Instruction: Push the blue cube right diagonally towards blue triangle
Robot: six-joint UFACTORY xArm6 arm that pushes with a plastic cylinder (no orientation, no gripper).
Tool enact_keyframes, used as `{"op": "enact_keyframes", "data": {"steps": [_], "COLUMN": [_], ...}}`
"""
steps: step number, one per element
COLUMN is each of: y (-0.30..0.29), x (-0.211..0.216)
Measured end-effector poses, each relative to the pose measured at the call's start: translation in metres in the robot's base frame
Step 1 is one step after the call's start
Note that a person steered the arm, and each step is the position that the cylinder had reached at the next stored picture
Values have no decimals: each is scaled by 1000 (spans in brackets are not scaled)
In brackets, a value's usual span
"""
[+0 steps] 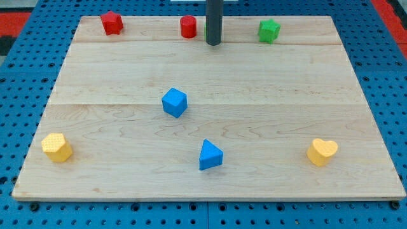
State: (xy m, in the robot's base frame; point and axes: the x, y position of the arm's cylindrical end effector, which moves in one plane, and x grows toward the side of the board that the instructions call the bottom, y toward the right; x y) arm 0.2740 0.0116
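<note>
The blue cube (174,102) sits a little left of the board's middle. The blue triangle (210,155) lies below it and to the right, near the view's bottom. My tip (213,43) is at the view's top centre, just right of the red cylinder (188,27), far above the blue cube and touching no block. A sliver of green shows at the rod's left edge; what it is cannot be made out.
A red star block (112,23) sits at the top left and a green star block (269,30) at the top right. A yellow hexagon-like block (57,147) is at the lower left, a yellow heart (322,152) at the lower right. The wooden board (286,95) lies on a blue pegboard.
</note>
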Motion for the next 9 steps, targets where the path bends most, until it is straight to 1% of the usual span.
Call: {"op": "enact_keyframes", "data": {"steps": [1,2,3,4,5,6,8,9], "y": [-31,-5,2,2,-35,-72,-45,-67], "x": [-3,-15,-9,49,101,142,161,192]}}
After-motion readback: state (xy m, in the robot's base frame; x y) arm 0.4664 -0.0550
